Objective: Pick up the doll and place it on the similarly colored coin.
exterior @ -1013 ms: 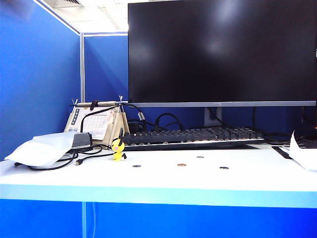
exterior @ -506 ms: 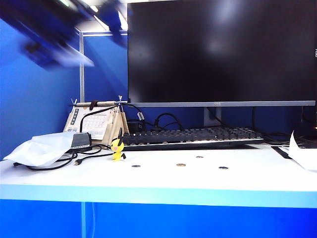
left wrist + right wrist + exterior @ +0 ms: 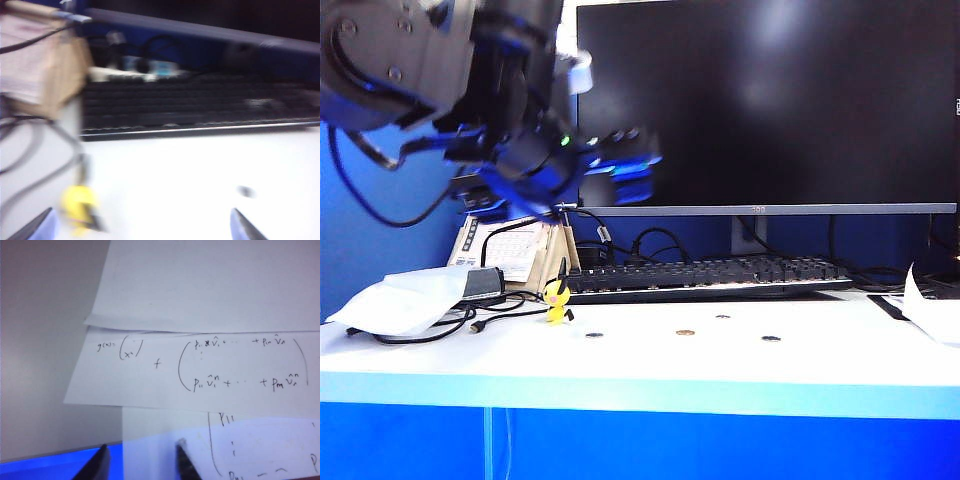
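Although the left wrist view is smeared with motion blur, it shows the left gripper point(image 3: 142, 225) with its jaws spread wide and nothing between them, only the two fingertips point(image 3: 242, 227) cut off at the frame's edge. The doll point(image 3: 80, 207), a yellow blur, lies just inside one jaw tip on the white counter point(image 3: 200, 170); a dark coin point(image 3: 245, 191) sits near the other tip. In the exterior view the left arm is a blurred mass high above the doll point(image 3: 557, 300), its jaws hard to make out. The brass coin point(image 3: 686, 332) lies well apart from the doll, between three darker coins point(image 3: 595, 335). Behind stand a keyboard point(image 3: 710, 275), monitor point(image 3: 765, 100), desk calendar point(image 3: 515, 250) and loose cables point(image 3: 450, 325), with a white bag point(image 3: 400, 300) beside them. The right gripper point(image 3: 142, 460) hangs over handwritten papers point(image 3: 200, 365), jaws parted and empty; it cannot be made out in the exterior view.
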Robot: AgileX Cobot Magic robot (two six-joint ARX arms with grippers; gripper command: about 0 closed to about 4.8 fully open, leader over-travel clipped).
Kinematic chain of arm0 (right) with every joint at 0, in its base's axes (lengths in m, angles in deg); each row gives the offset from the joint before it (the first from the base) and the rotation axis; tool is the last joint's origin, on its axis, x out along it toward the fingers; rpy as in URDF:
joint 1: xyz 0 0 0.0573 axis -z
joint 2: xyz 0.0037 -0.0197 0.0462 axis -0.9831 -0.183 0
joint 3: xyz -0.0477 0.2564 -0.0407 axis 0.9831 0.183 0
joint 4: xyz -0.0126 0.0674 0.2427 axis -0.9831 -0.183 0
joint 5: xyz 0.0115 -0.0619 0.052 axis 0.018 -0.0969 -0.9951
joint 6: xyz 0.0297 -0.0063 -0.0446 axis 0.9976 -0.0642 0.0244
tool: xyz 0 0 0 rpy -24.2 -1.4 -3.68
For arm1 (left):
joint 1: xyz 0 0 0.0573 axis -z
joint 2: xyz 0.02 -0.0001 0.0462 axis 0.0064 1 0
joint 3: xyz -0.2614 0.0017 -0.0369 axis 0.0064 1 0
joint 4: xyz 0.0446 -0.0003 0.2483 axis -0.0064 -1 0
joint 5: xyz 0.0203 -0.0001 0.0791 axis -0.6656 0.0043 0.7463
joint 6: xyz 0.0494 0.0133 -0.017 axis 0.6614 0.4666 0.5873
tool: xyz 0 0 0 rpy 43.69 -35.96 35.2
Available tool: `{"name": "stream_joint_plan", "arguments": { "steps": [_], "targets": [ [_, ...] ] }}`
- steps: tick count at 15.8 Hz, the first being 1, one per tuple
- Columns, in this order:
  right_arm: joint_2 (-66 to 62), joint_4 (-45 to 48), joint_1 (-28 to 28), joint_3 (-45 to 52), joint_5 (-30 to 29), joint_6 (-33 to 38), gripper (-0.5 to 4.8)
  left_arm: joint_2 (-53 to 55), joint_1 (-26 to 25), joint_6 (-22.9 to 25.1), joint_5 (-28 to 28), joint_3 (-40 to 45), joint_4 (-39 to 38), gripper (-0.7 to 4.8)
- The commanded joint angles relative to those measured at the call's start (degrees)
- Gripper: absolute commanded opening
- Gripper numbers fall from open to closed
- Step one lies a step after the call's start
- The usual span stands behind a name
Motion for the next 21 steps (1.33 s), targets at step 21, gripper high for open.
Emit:
{"name": "stream_joint_plan", "arguments": {
  "steps": [21],
  "targets": [
    [0.13,0.72,0.00,-0.15,0.13,0.17,1.71,15.67,-9.14,2.78,-4.33,-10.29,0.13,3.51]
  ]
}}
